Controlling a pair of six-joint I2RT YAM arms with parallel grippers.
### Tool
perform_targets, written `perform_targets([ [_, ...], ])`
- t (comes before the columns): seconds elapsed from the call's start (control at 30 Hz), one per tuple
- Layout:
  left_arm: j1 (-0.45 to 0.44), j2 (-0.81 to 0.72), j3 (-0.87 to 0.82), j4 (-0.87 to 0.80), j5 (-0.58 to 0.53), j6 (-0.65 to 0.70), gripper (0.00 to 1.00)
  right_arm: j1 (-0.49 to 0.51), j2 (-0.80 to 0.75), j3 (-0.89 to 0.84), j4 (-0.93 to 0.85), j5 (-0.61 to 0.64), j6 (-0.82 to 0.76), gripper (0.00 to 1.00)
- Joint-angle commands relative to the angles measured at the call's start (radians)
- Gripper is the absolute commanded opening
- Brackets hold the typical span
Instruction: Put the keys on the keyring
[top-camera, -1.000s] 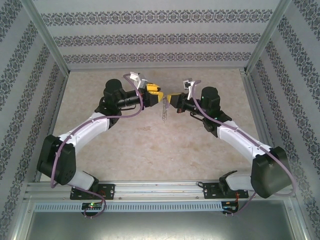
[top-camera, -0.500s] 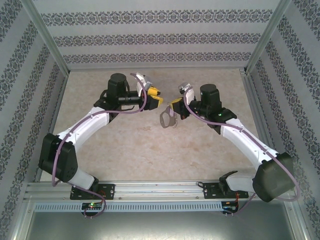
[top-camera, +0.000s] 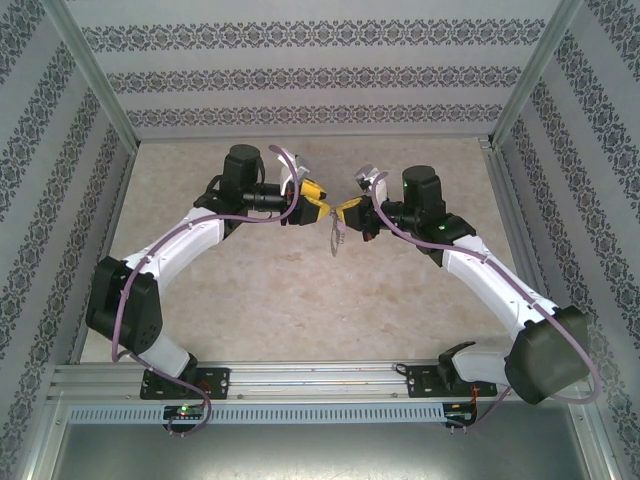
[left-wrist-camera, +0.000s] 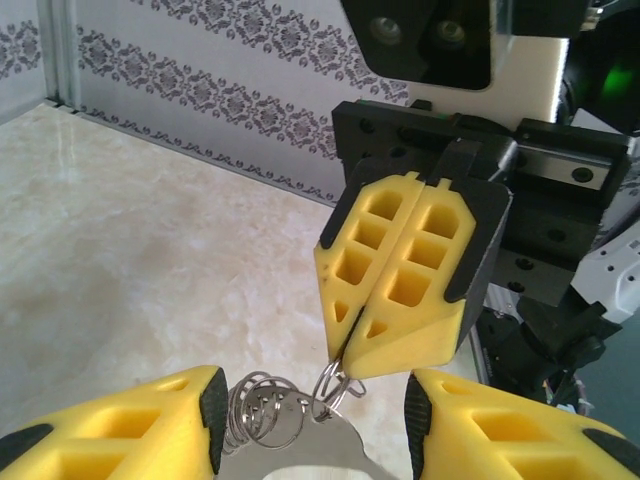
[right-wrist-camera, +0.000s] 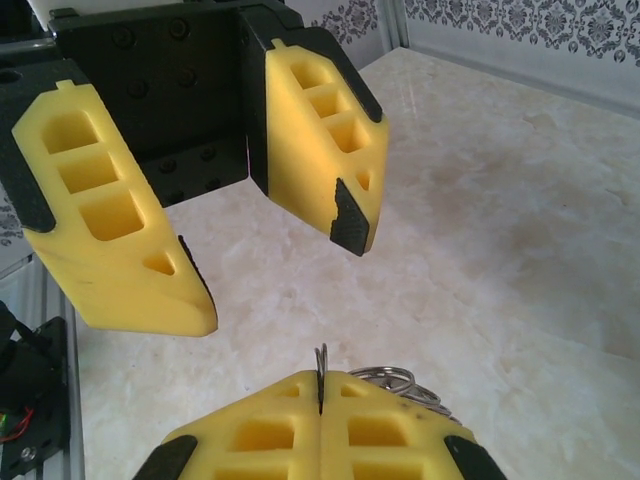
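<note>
Left tool (top-camera: 322, 202) has neared right tool (top-camera: 343, 211) again; keyring (top-camera: 334, 236) now edge-on.

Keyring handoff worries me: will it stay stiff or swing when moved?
Probably floppy: the keyring hangs from linked small rings pinched by the right end effector, so it may swing. Bare metal looks slippery; likely light.

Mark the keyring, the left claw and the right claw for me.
keyring (left-wrist-camera: 325, 447), left wrist view, grey metal loop.
left claw (right-wrist-camera: 275, 272), right wrist view, gap between fingertips.
right claw (left-wrist-camera: 352, 362), left wrist view, closed tips.
</note>
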Motion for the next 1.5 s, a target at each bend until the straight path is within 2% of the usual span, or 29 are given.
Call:
perform_targets([
  [0.0,0.007,0.023,0.025,-0.007,0.065,0.003,0.51,-0.010,-0.022,0.032,0.046,-0.056,0.012,0.00],
  [0.3,0.004,0.049,0.027,0.029,0.107,-0.034,0.48,-0.015,-0.019,0.031,0.069,-0.084,0.032,0.00],
  [0.57,-0.003,0.060,0.031,0.043,0.135,-0.048,0.37,-0.014,-0.012,0.031,0.083,-0.086,0.039,0.00],
  [1.1,-0.023,0.081,0.038,0.094,0.130,-0.079,0.38,-0.015,-0.013,0.028,0.085,-0.098,0.042,0.00],
  [1.23,-0.026,0.081,0.039,0.102,0.131,-0.083,0.31,-0.015,-0.011,0.028,0.083,-0.099,0.041,0.00],
  [1.47,-0.036,0.083,0.031,0.138,0.133,-0.102,0.04,-0.016,-0.004,0.026,0.083,-0.101,0.040,0.00],
])
